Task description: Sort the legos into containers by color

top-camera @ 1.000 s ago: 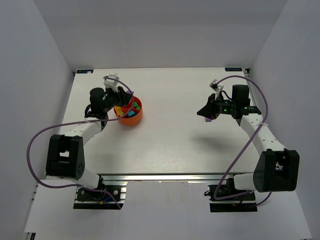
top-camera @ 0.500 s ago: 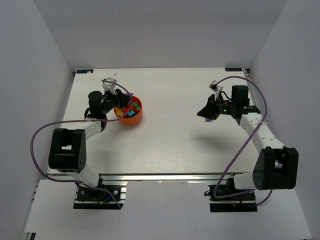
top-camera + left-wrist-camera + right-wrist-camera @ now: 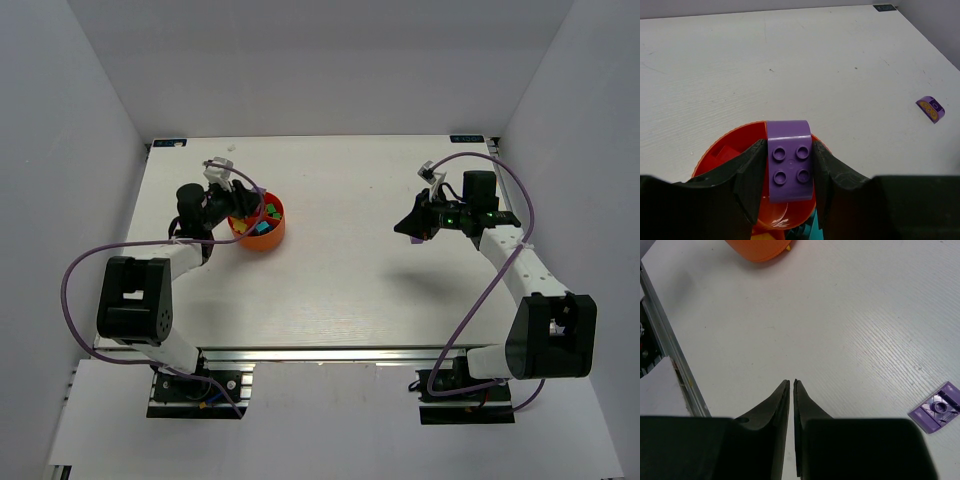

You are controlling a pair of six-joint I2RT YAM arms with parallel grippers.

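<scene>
The left pincer pinches a purple brick by its two sides, with the bumps facing up. It holds the brick over the round orange dish, which sits at the 9 o'clock side of the tabletop. In the left wrist view the brick hangs over the dish's far rim, at 12 o'clock.

The step in hand looks like dropping this brick into the purple part of the dish. A red piece lies in the part at 10 o'clock, and bits of teal and yellow peek out at 6 o'clock. The brick hides the part under it, so nobody can tell whether purple ones are in there.

To do it well, the arm should bring the brick right over the correct part first. Then it should go down low, so the brick does not bounce out or hop into another color. The pincer should open just a little and not bump the rim.

The right pincer has its tips pressed together and holds nothing. It hangs over the 3 o'clock side. A loose purple piece lies on the tabletop near it, at 4 o'clock in its view. That one probably comes next.
</scene>
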